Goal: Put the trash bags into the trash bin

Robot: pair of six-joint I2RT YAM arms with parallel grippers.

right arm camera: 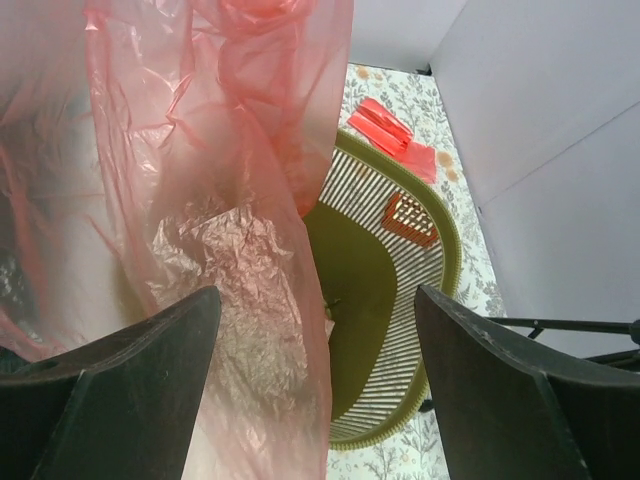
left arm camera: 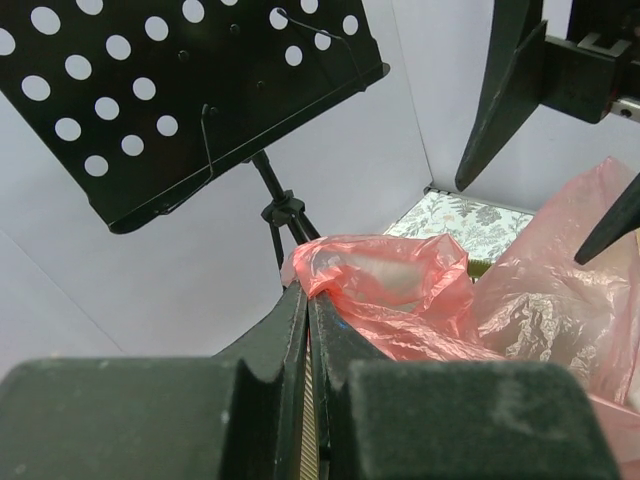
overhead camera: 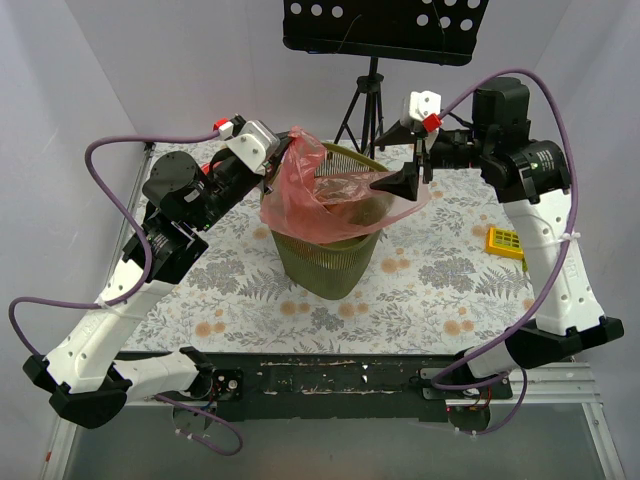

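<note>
The olive-green trash bin stands mid-table. A red translucent trash bag hangs spread over its mouth. My left gripper is above the bin's far left rim and is shut on the bag's upper corner; the left wrist view shows the film pinched at the fingertips. My right gripper is open over the bin's right rim, holding nothing. In the right wrist view the bag hangs by its left finger, with the bin's inside below.
A black music stand on a tripod stands behind the bin. A yellow object lies on the table at the right. Flat red folded pieces lie on the floral cloth beyond the bin.
</note>
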